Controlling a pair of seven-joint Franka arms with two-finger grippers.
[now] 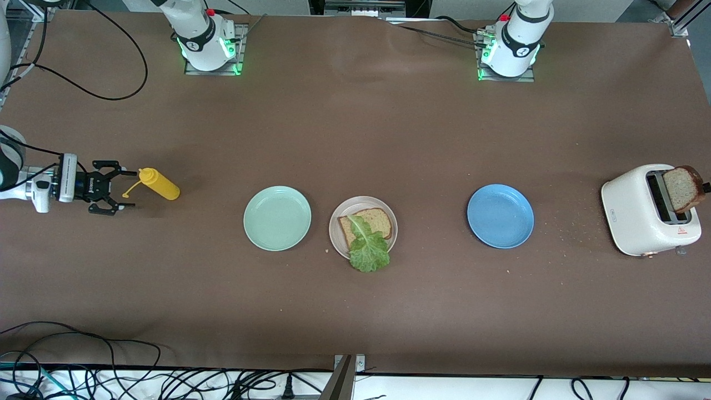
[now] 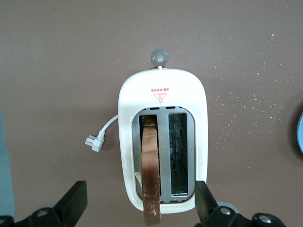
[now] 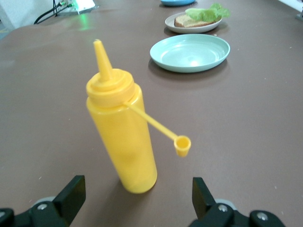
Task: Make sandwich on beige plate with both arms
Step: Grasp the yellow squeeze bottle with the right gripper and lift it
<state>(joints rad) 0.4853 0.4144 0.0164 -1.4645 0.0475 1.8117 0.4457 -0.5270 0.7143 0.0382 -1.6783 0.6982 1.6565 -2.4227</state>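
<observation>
The beige plate (image 1: 335, 232) sits on the brown bench (image 1: 355, 311), between the mint-green plate (image 1: 277, 218) and the blue plate (image 1: 500, 215). The mint-green plate lies just beside the beige plate toward the right arm's end of the bench; the blue plate lies farther from it toward the left arm's end. On the beige plate rests the sandwich (image 1: 373, 221) in its present state: one slice of brown bread lying flat, with a ruffled green lettuce leaf (image 1: 369, 250) on top. The leaf overhangs the plate rim on the side nearer the front camera.

The right end effector (image 1: 119, 187) is at the right arm's end of the bench, well apart from the beige plate. Its fingers (image 3: 71, 194) stand apart, and the yellow squeeze bottle (image 1: 159, 184) stands upright just ahead of them, untouched. The bottle's cap (image 3: 182, 145) is off the nozzle and hangs from its tether.

The left end effector (image 2: 141, 203) hovers over the white toaster (image 1: 647, 210), which stands at the left arm's end of the bench, well apart from the beige plate. Its fingers (image 2: 73, 198) are spread apart, straddling the toaster's end and gripping nothing. A slice of brown bread (image 1: 683, 188) stands upright in one toaster slot; the other slot holds no bread. Crumbs (image 1: 566, 230) lie scattered on the bench between the toaster and the blue plate. The toaster's plug (image 2: 96, 141) lies on the bench beside it.
</observation>
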